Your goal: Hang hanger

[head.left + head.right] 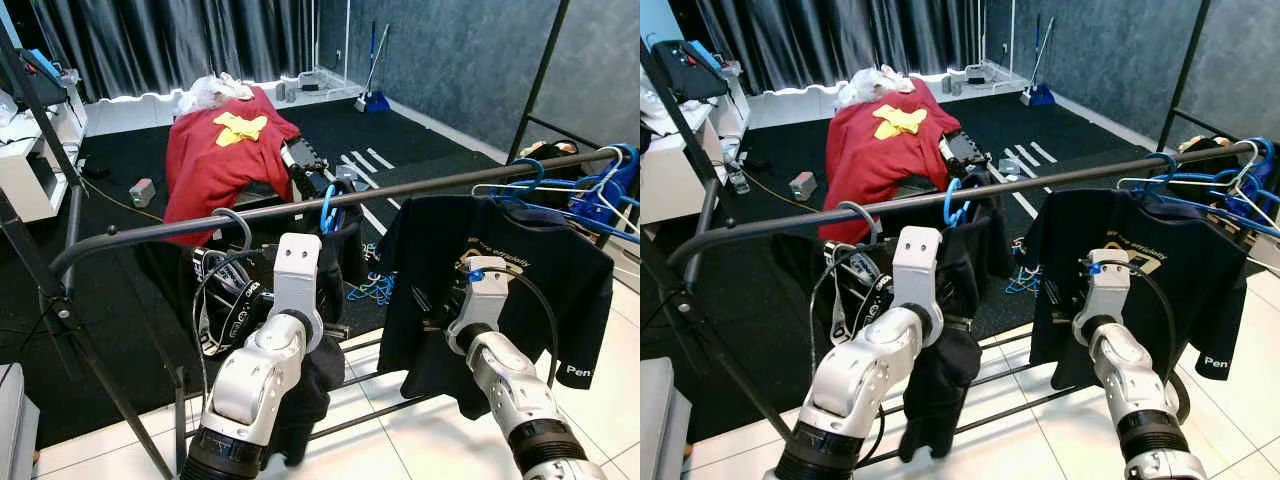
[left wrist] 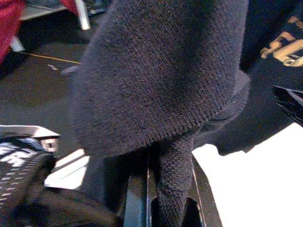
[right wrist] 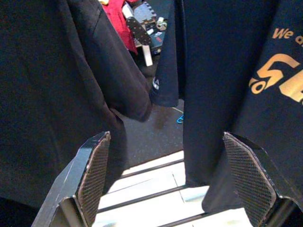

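White tiles and a black rug lie under our long dark rail point(image 1: 300, 208). We see a blue hanger point(image 1: 328, 208) hooked on the rail, with a dark knit sweater point(image 1: 940, 375) below it. Our left gripper point(image 2: 161, 198) is pinched tight on the sweater's cloth. Our right gripper point(image 3: 177, 177) is spread wide and holds nothing, just in front of a black shirt point(image 1: 500, 290) with gold writing. More blue hangers point(image 1: 590, 190) sit farther along the rail.

The dark T-shirt point(image 1: 500, 270) has gold letters that start with "We". Its sleeve has white letters, "Pen".
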`<state>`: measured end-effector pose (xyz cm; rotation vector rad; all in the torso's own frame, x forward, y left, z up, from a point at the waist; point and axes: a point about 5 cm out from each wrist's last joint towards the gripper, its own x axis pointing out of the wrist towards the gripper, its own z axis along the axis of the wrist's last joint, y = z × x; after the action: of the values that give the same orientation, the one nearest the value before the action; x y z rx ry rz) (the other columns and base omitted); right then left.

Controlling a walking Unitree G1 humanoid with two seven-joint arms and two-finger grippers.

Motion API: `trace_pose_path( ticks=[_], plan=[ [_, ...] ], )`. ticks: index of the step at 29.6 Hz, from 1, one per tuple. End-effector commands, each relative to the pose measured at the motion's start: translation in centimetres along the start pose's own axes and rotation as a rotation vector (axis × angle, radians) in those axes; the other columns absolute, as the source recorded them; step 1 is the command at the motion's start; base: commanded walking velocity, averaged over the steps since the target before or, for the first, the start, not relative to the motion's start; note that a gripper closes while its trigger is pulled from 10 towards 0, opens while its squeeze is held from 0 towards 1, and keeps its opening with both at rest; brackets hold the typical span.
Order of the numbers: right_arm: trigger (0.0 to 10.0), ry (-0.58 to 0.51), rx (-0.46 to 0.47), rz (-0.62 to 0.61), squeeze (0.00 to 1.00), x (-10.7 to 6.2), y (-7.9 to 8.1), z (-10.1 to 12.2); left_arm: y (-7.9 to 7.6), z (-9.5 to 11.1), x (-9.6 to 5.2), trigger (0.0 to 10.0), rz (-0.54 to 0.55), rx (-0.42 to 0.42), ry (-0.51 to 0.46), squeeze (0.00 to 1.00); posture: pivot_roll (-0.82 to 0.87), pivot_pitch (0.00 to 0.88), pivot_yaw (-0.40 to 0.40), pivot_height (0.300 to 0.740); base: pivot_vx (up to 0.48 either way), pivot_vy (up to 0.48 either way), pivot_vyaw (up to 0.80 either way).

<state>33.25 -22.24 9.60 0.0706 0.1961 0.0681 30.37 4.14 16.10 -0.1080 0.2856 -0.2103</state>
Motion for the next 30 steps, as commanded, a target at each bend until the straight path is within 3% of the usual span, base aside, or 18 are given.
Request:
trace_pose_path(
  ticks=[1, 2, 5, 12, 19, 20, 21, 25, 27, 30],
  plan=[
    [10.0, 0.014, 0.009, -0.012, 0.0, -0.1, -0.2, -0.2, -2.1, 1.2, 0.1, 10.0, -0.018, -0.07, -0.025, 0.0, -0.17, 0.0, -0.003, 0.74, 0.0, 0.0, 0.0],
    [10.0, 0.014, 0.009, -0.012, 0.0, -0.1, -0.2, -0.2, -2.1, 1.2, 0.1, 10.0, -0.018, -0.07, -0.025, 0.0, -0.17, 0.0, -0.003, 0.74, 0.0, 0.0, 0.0],
    [10.0, 0.027, 0.005, -0.027, 0.0, -0.1, -0.3, -0.4, -2.1, -0.1, 0.5, 10.0, 0.041, -0.074, 0.097, 0.0, -0.18, 0.0, -0.002, 0.74, 0.0, 0.0, 0.0],
    [10.0, 0.034, 0.002, -0.041, 0.0, -0.2, -0.5, -0.4, -2.5, -1.1, 0.8, 10.0, 0.091, -0.067, 0.194, 0.0, -0.18, 0.0, 0.0, 0.74, 0.0, 0.0, 0.0],
    [10.0, 0.035, 0.002, -0.047, 0.0, -0.2, -0.5, -0.3, -2.5, -1.0, 1.1, 10.0, 0.133, -0.057, 0.191, 0.0, -0.19, 0.0, 0.004, 0.74, 0.0, 0.0, 0.0],
    [10.0, 0.034, 0.002, -0.049, 0.0, -0.3, -0.5, -0.3, -2.4, -0.7, 1.2, 10.0, 0.127, -0.028, 0.165, 0.14, -0.19, 0.0, 0.005, 0.74, 0.0, 0.0, 0.0],
    [10.0, 0.032, 0.003, -0.05, 0.0, -0.3, -0.6, -0.2, -2.3, -0.6, 1.1, 10.0, 0.092, -0.011, 0.145, 1.0, -0.19, 0.0, 0.005, 0.74, 0.0, 0.0, 0.0],
    [10.0, 0.032, 0.004, -0.052, 0.0, -0.3, -0.6, -0.2, -2.2, 0.4, 0.4, 10.0, -0.037, 0.042, 0.031, 1.0, -0.19, 0.0, 0.004, 0.74, 0.0, 0.0, 0.0],
    [10.0, 0.033, 0.004, -0.052, 0.0, -0.3, -0.7, -0.2, -1.2, 1.2, -0.7, 10.0, -0.124, 0.06, -0.052, 1.0, -0.19, 0.0, 0.004, 0.74, 0.0, 0.0, 0.0],
    [10.0, 0.034, 0.003, -0.053, 0.0, -0.3, -0.7, -0.2, -0.2, 1.7, -1.3, 10.0, -0.152, 0.076, -0.098, 1.0, -0.19, 0.0, 0.004, 0.74, 0.0, 0.0, 0.0]
  ],
)
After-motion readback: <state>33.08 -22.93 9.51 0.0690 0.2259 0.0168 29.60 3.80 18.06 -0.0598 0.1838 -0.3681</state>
